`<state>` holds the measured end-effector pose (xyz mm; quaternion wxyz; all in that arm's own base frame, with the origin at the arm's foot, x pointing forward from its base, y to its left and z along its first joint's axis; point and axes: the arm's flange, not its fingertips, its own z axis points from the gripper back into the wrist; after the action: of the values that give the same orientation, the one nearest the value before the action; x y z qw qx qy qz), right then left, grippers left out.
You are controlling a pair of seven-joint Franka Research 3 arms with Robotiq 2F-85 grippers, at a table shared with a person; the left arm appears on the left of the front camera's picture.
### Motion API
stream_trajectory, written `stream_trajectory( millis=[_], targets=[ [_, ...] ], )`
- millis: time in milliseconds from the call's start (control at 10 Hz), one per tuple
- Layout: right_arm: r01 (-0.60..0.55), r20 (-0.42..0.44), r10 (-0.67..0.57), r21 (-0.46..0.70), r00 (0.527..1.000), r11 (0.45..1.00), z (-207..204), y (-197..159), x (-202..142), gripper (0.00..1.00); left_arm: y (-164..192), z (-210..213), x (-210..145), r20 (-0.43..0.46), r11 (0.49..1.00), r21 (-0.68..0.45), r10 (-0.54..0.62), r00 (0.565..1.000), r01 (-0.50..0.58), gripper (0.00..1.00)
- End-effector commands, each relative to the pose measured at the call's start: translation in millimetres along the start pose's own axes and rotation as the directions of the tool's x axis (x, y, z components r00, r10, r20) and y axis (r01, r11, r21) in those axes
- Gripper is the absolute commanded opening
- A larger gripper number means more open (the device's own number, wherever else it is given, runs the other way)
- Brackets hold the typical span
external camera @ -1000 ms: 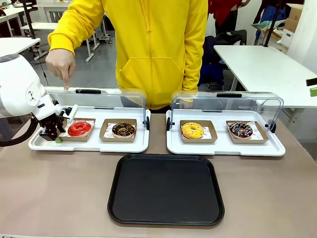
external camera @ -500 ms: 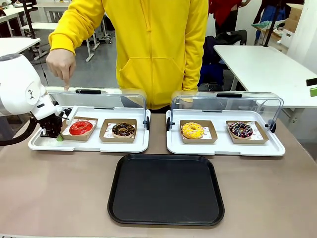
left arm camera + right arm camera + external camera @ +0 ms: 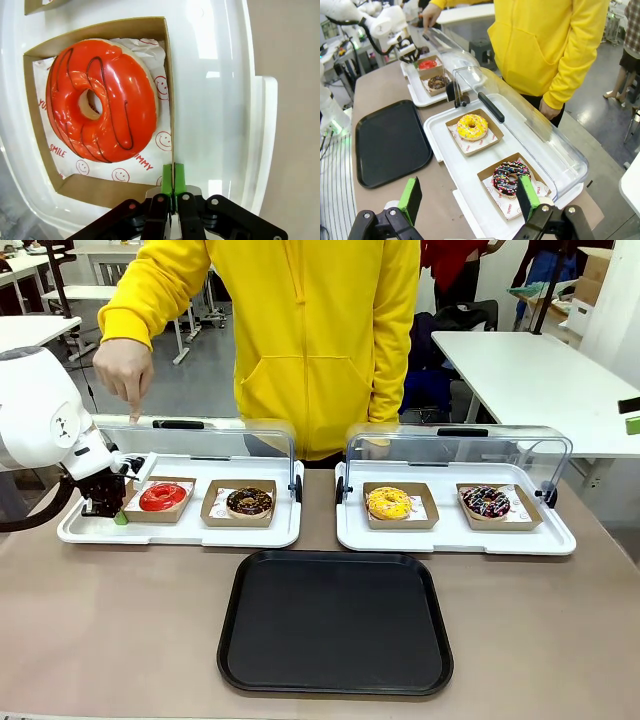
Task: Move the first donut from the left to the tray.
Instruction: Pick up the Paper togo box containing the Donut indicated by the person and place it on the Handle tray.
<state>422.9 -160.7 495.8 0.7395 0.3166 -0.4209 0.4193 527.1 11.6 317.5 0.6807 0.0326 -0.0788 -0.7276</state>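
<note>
The red glazed donut (image 3: 162, 496) sits in its brown cardboard holder (image 3: 134, 515) at the left end of the left white display tray (image 3: 180, 535). My left gripper (image 3: 118, 517) is at the holder's left edge. In the left wrist view its green pads (image 3: 173, 180) are pressed together on the holder's wall (image 3: 169, 90), beside the donut (image 3: 102, 100). The black tray (image 3: 335, 620) lies in front, at the table's middle. My right gripper (image 3: 469, 197) hangs open above the right display tray, with nothing between its fingers.
A chocolate donut (image 3: 249, 502) sits next to the red one. A yellow donut (image 3: 390, 503) and a sprinkled chocolate donut (image 3: 486, 502) lie in the right display tray (image 3: 455, 538). Both clear lids (image 3: 230, 440) stand raised. A person's hand (image 3: 125, 370) points down at the left lid.
The left gripper has nudged slightly back, and the holder with the red donut has shifted a little with it. The person's hand stays put.
</note>
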Motion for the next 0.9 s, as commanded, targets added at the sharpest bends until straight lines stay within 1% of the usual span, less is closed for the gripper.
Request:
stream_trajectory(
  millis=[0,100,200,400,600,700,800],
  targets=[
    [-0.009,0.015,0.009,0.0,1.0,1.0,0.4,0.2,2.4,1.0,-0.5,-0.3,-0.1,0.001,1.0,-0.004,0.001,1.0,-0.001,0.02],
    [-0.009,0.015,0.009,0.0,1.0,1.0,0.4,0.2,2.4,1.0,-0.5,14.4,5.1,0.025,0.998,0.05,0.042,0.999,-0.043,0.02],
    [-0.009,0.015,0.009,0.0,1.0,1.0,0.4,0.2,2.4,1.0,-1.3,28.1,10.2,0.046,0.995,0.076,0.064,0.997,-0.067,0.02],
    [-0.009,0.015,0.009,0.0,1.0,1.0,0.4,0.2,2.4,1.0,-8.4,60.8,29.0,0.039,0.989,0.132,0.056,0.998,-0.06,0.02],
    [-0.009,0.015,0.009,0.0,1.0,1.0,0.4,0.2,2.4,1.0,-22.2,90.0,56.7,0.049,0.981,0.182,0.054,0.997,-0.062,0.02],
    [-0.009,0.015,0.009,0.0,1.0,1.0,0.4,0.2,2.4,1.0,-35.7,103.2,73.1,0.068,0.982,0.178,0.052,0.996,-0.063,0.02],
    [-0.009,0.015,0.009,0.0,1.0,1.0,0.4,0.2,2.4,1.0,-56.2,114.3,93.2,0.082,0.991,0.127,0.036,0.996,-0.047,0.02]
  ],
)
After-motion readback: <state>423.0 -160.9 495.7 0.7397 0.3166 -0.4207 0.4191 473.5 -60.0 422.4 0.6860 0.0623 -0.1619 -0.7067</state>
